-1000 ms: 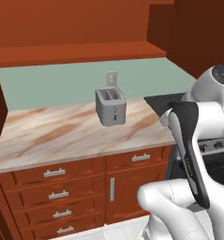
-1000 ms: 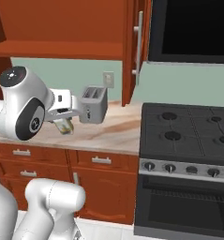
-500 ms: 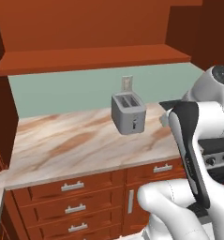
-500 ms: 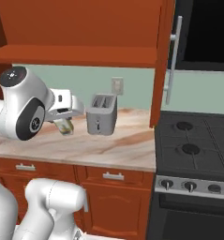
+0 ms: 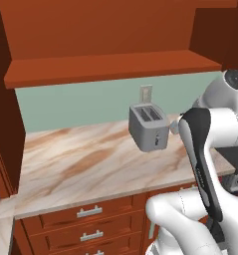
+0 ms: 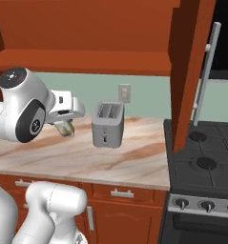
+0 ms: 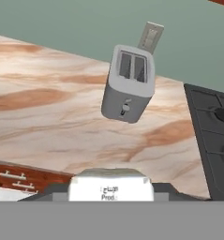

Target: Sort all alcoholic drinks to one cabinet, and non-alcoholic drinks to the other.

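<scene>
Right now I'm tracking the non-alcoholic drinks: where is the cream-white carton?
The carton is in the gripper, held above the marble counter, left of the grey toaster in the right base view.

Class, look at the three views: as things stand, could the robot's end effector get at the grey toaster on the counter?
Probably not to grasp it: the end effector already holds a cream carton. The toaster stands close by on open counter, nothing between.

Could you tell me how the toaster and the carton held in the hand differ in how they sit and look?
The toaster is grey and stands on the marble counter; the carton is cream-white and hangs above the counter, gripped in the hand. The toaster looks bigger than the carton. The toaster has two slots on top; the carton's top is closed.
</scene>
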Controlling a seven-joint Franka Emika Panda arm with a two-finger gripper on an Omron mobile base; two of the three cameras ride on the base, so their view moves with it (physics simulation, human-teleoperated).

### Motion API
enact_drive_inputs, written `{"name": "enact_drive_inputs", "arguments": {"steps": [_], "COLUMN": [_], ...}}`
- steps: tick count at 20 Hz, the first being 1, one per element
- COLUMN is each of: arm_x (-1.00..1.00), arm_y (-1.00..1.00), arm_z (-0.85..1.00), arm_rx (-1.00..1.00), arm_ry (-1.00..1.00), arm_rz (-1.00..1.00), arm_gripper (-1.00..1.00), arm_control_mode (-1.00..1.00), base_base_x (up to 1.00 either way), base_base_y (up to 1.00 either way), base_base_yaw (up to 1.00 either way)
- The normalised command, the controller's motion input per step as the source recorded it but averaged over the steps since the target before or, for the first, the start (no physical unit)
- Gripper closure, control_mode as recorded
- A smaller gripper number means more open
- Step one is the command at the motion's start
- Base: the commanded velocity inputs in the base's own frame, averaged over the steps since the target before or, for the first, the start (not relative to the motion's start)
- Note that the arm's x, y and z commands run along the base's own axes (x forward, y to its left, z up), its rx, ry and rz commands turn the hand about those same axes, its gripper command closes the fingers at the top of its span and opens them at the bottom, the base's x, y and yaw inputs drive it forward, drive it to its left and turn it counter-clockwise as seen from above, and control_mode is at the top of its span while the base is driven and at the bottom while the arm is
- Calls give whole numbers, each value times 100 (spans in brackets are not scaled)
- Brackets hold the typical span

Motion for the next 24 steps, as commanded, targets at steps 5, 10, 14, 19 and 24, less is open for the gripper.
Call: {"name": "enact_drive_inputs", "arguments": {"steps": [5, 10, 14, 19, 24], "arm_x": [0, 0, 0, 0, 0], "arm_y": [0, 0, 0, 0, 0], "arm_z": [0, 0, 0, 0, 0], "arm_rx": [0, 0, 0, 0, 0], "arm_ry": [0, 0, 0, 0, 0], "arm_rz": [0, 0, 0, 0, 0], "arm_gripper": [100, 100, 100, 100, 100], "arm_control_mode": [100, 100, 100, 100, 100], "base_base_x": [43, 41, 42, 40, 16], "base_base_y": [34, 35, 36, 35, 22], "base_base_yaw": [-2, -2, -3, -3, -1]}}
